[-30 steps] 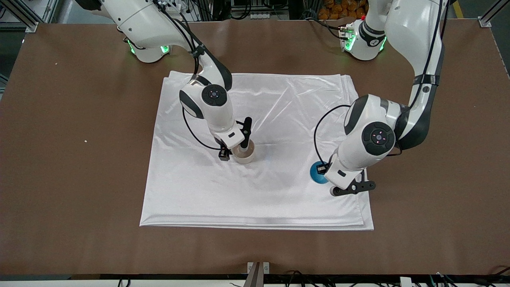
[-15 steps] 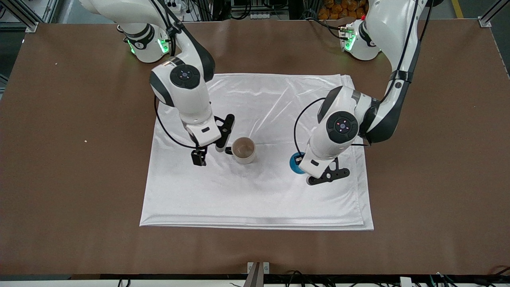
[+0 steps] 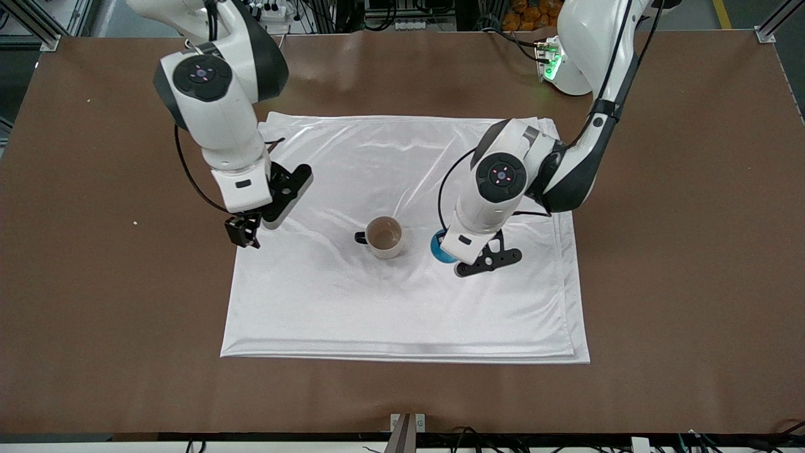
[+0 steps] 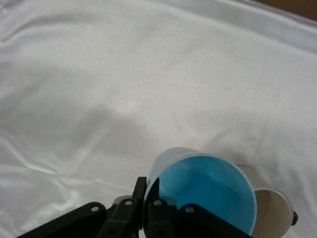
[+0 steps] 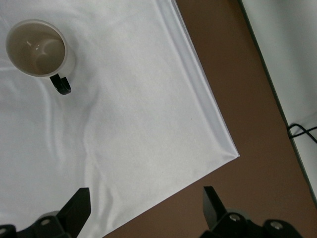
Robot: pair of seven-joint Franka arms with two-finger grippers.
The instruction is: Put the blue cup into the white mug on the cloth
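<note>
The white mug (image 3: 385, 237) stands upright on the cloth (image 3: 352, 302), its dark handle toward the right arm's end. My left gripper (image 3: 450, 250) is shut on the rim of the blue cup (image 3: 438, 246) and holds it upright over the cloth, right beside the mug toward the left arm's end. In the left wrist view the cup (image 4: 203, 191) fills the space by my fingers (image 4: 140, 191), with the mug (image 4: 270, 218) just past it. My right gripper (image 3: 255, 225) is open and empty over the cloth's edge at the right arm's end. The right wrist view shows the mug (image 5: 37, 47) apart from it.
The brown table (image 3: 679, 283) surrounds the cloth on all sides. A cloth corner (image 5: 237, 154) and bare table (image 5: 233, 74) show in the right wrist view. Both arm bases stand along the table's edge farthest from the front camera.
My right gripper let go of the mug and rose away toward the right arm's end. My left gripper carried the blue cup across the cloth to beside the mug.
</note>
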